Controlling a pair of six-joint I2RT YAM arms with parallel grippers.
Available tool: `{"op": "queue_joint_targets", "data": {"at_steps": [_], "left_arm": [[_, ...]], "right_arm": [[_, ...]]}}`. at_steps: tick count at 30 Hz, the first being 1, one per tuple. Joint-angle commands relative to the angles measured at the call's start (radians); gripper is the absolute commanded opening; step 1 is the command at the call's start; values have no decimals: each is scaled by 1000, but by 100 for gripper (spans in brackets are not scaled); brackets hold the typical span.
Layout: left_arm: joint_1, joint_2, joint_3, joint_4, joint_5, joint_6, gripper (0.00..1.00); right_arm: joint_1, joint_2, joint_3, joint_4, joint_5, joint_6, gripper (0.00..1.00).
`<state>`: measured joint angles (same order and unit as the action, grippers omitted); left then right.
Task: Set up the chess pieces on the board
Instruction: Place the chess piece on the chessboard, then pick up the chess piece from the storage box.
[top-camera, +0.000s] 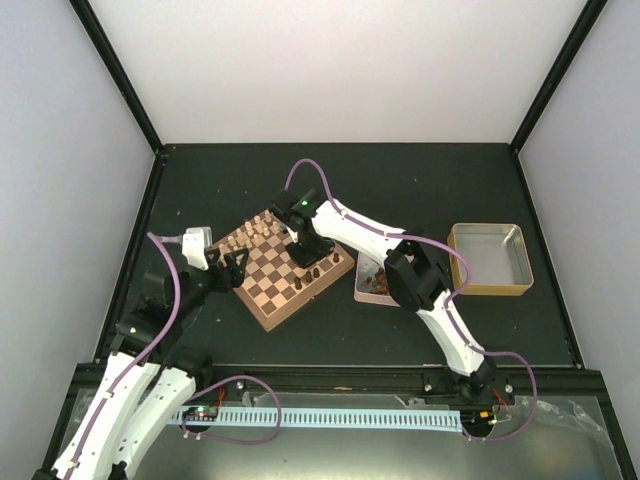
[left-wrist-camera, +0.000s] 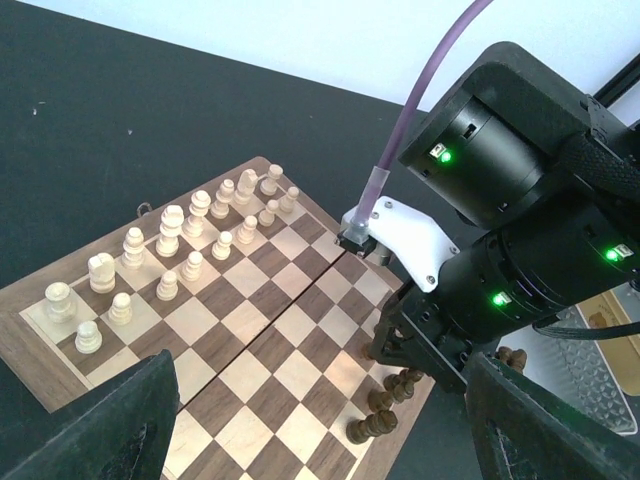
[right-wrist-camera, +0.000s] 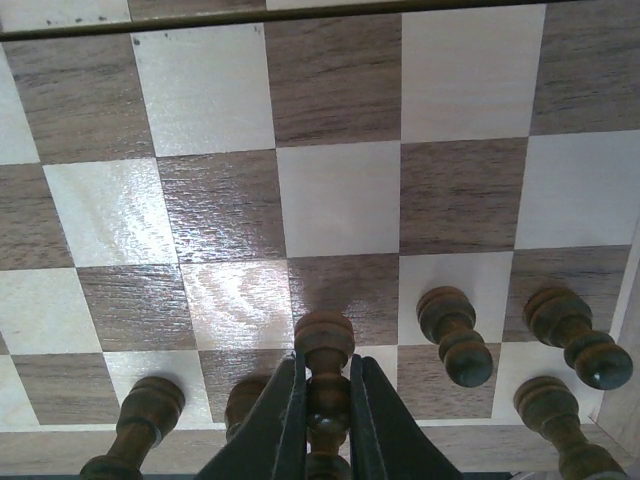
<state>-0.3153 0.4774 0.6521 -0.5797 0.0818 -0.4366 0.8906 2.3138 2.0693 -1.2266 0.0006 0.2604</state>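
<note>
The board (top-camera: 275, 290) lies left of the table's middle, with pale pieces on its far-left rows. Several dark brown chess pieces (left-wrist-camera: 385, 408) stand along its right edge. In the right wrist view my right gripper (right-wrist-camera: 325, 378) is shut on one dark chess piece (right-wrist-camera: 325, 345), held upright just over a near-edge square of the board (right-wrist-camera: 340, 190). More dark pieces (right-wrist-camera: 455, 335) stand beside it. My left gripper (top-camera: 236, 270) hovers at the board's left corner. Its fingers (left-wrist-camera: 110, 430) are spread wide, with nothing between them.
A small tray (top-camera: 373, 283) with loose dark pieces sits just right of the board, under the right arm. A silvery tin (top-camera: 490, 258) stands further right. Pale cream pieces (left-wrist-camera: 170, 240) fill two rows. The right arm (left-wrist-camera: 520, 250) fills the left wrist view's right side.
</note>
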Motion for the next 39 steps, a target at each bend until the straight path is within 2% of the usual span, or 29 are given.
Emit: {"op": "queue_joint_targets", "data": {"at_steps": [1,9,19,23,25,29,34,39], "left_arm": [[4,-9,-1,21,13,18,81],[4,-4,-3,31,16,17,83],[4,-2,-3,33,13,17,83],[4,4,2,33,17,18,83],[4,7,5,36,19,19,83],[4,16,11,51,36,17,84],[4,27,6,92,70,11,84],[5,38,-3,149,122,-8,84]], "right_arm": [[6,23,39,-28,19,-28,11],[7,39,53,-30,6,-37,21],[7,21,76,-16,38,-10,24],[7,-47,64,49,35,35,36],[3,-106,42,86,48,57,39],[-15,-255,-100,213,84,104,41],[-74,-495,-417,397,186,185,42],[-177,-684,-724,504,220,229,42]]}}
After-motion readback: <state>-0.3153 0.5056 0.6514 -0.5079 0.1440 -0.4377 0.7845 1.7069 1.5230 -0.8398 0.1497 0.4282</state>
